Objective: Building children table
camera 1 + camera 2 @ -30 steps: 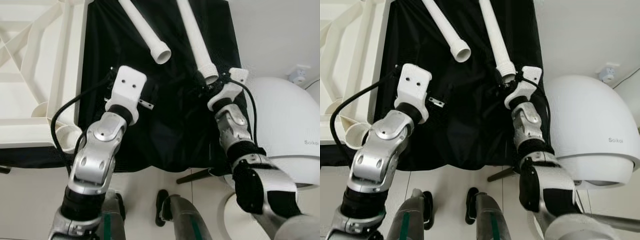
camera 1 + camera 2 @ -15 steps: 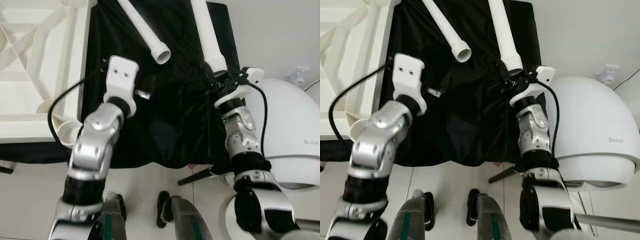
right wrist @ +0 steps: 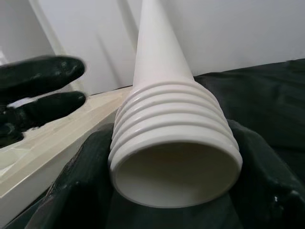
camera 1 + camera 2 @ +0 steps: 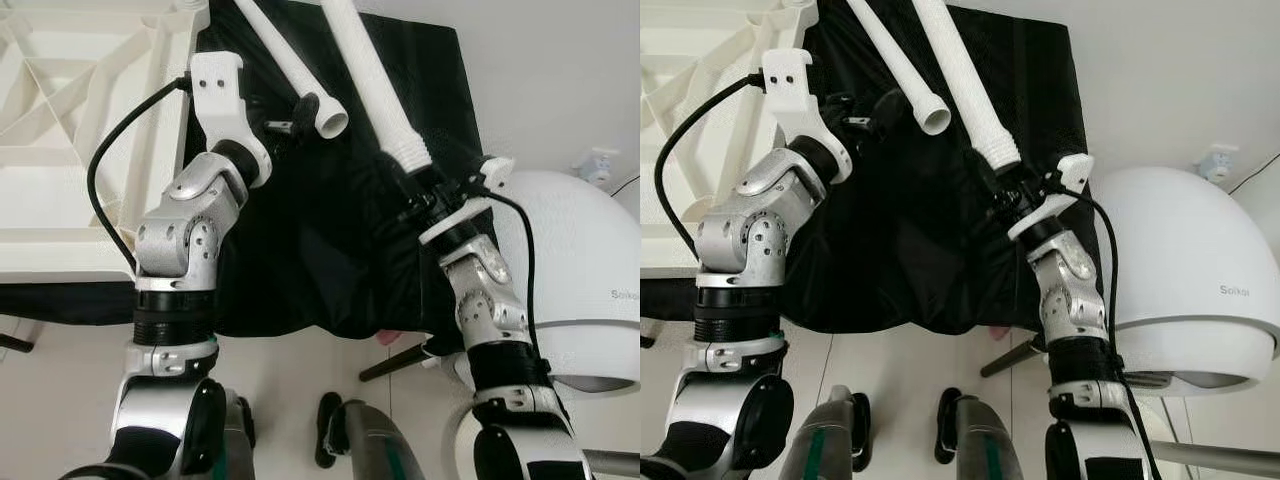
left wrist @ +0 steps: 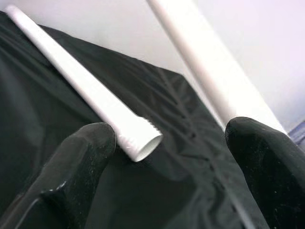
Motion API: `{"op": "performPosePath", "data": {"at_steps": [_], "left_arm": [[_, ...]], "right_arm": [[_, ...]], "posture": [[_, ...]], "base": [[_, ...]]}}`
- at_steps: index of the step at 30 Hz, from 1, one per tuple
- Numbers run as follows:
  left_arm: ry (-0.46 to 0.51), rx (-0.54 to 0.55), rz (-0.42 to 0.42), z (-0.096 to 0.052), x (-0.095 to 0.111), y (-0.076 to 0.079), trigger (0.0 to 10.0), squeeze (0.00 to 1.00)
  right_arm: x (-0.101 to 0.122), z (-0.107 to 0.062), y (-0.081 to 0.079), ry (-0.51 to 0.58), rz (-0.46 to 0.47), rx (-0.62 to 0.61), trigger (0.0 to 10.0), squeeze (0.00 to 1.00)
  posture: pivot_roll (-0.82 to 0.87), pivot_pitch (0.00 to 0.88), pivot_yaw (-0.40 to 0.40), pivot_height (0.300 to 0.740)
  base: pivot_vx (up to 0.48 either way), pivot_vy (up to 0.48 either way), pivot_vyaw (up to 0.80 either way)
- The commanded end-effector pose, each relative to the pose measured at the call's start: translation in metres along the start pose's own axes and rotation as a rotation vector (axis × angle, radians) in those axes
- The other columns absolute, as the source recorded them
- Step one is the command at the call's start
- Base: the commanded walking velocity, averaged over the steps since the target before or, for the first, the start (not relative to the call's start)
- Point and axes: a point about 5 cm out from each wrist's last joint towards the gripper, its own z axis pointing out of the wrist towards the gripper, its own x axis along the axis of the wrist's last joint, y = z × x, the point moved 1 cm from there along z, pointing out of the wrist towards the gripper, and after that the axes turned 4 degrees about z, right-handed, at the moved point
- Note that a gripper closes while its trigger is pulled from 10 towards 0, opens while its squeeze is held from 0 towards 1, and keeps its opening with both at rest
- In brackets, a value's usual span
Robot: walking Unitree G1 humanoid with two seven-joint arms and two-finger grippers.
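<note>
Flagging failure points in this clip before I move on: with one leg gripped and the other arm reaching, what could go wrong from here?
1. The right gripper holds the long table leg only at its threaded end, so the far end could swing and slip.
2. The open left gripper hovers near the second leg's tip; closing on the leg could roll it across the loose black cloth.
3. The raised leg could knock the upturned tabletop.
</note>
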Motion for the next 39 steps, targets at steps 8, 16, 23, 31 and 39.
{"op": "performPosePath", "data": {"at_steps": [8, 16, 23, 31, 39], "left_arm": [[-0.007, -0.217, -0.204, 0.009, 0.000, 0.026, 10.0, 0.00], [0.005, -0.365, -0.384, 0.014, 0.005, 0.055, 10.0, 0.00], [-0.005, -0.387, -0.415, 0.015, 0.004, 0.064, 10.0, 0.00], [-0.042, -0.359, -0.387, 0.015, -0.002, 0.059, 10.0, 0.00], [-0.075, -0.293, -0.359, 0.011, -0.010, 0.046, 10.0, 0.00]], "right_arm": [[0.004, -0.010, -0.013, 0.004, 0.034, 0.031, 10.0, 0.00], [0.002, -0.015, -0.021, -0.017, 0.054, 0.046, 10.0, 0.00], [0.005, -0.015, -0.027, -0.024, 0.060, 0.071, 10.0, 0.00], [0.008, -0.014, -0.025, -0.014, 0.043, 0.045, 10.0, 0.00], [0.007, -0.016, -0.020, -0.015, 0.033, 0.005, 10.0, 0.00]], "posture": [[0.05, 0.114, -0.029, 0.740], [0.04, 0.122, -0.025, 0.740], [0.04, 0.127, -0.029, 0.740], [0.04, 0.124, -0.027, 0.740], [0.04, 0.116, -0.030, 0.740]], "base": [[0.000, 0.000, 0.00], [0.000, 0.000, 0.00], [0.000, 0.000, 0.00], [0.000, 0.000, 0.00], [0.000, 0.000, 0.00]]}}
